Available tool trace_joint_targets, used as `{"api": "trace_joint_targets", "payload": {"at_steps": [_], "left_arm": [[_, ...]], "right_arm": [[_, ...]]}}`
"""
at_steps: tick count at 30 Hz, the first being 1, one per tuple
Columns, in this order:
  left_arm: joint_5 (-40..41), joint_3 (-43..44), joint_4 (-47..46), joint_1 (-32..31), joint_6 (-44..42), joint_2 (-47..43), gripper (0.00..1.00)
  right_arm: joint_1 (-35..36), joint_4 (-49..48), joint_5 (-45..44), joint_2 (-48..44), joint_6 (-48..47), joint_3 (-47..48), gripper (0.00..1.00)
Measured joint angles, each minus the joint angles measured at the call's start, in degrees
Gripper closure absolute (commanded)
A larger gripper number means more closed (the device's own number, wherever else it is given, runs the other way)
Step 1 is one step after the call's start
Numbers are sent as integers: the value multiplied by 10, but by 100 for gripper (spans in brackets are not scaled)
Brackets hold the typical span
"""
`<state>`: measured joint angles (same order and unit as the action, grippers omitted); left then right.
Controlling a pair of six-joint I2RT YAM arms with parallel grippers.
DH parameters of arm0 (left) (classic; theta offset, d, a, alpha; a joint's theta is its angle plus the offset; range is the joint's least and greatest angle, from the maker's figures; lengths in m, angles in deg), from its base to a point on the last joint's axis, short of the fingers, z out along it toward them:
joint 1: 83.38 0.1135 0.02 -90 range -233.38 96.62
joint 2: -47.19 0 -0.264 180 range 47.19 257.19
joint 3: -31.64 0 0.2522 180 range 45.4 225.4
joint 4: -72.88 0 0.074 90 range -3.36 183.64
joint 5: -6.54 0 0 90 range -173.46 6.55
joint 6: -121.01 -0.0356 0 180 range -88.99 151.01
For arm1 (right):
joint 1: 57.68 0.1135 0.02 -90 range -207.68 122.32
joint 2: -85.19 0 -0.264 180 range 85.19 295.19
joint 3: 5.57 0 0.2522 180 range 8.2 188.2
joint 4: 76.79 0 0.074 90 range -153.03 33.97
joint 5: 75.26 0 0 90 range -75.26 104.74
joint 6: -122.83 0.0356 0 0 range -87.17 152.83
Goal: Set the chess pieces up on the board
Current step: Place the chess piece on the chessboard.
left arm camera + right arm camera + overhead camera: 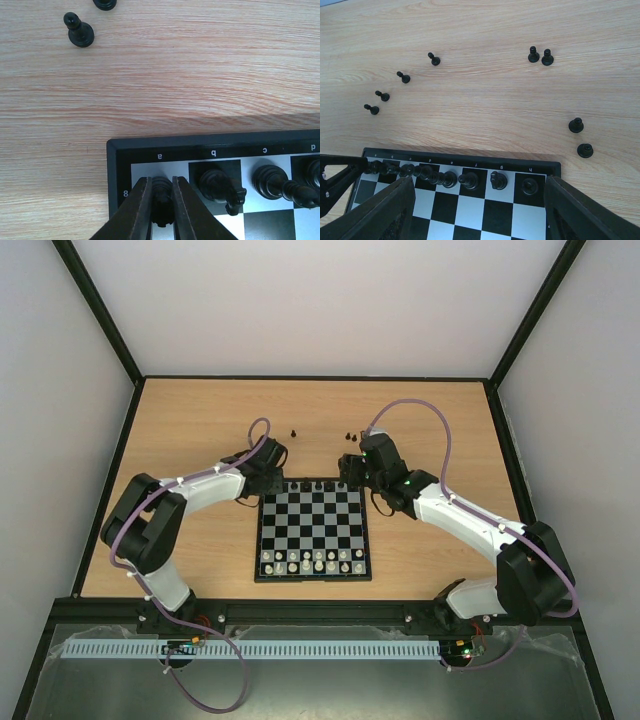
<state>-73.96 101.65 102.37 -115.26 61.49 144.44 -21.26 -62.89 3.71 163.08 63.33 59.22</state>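
Left gripper (161, 185) clamps a black piece (162, 202) on corner square a8 of the board (150, 148) (rook's home, I'd judge). Right gripper (477, 210) hangs spread, empty, leaving room.

Setting: robotics lab test cell. Evidence: wooden table (200, 430) enclosed on three sides by plain white panels (300, 300) set in black frame struts (97, 308). Left arm (150, 525) and right arm (470, 525), white and black, are bolted side by side at the near edge, a purple cable (410, 402) looped along each. White slotted cable duct (300, 649) runs across the front over exposed wiring. The board (313, 525) lies square between the arms, a staged bench layout. Lighting is even and flat.
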Motion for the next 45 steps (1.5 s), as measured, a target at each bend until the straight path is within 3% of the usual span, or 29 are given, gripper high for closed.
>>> {"api": "trace_joint_targets", "payload": {"at_steps": [18, 27, 36, 45], "left_arm": [[2, 10, -1, -1, 0, 7, 81], [8, 16, 10, -1, 0, 1, 71], [30, 57, 53, -3, -7, -115, 56], [58, 107, 38, -3, -26, -186, 51]], "right_arm": [[0, 0, 0, 0, 0, 0, 28], [0, 0, 0, 0, 0, 0, 28], [0, 0, 0, 1, 0, 0, 28], [0, 0, -4, 9, 0, 0, 25]]}}
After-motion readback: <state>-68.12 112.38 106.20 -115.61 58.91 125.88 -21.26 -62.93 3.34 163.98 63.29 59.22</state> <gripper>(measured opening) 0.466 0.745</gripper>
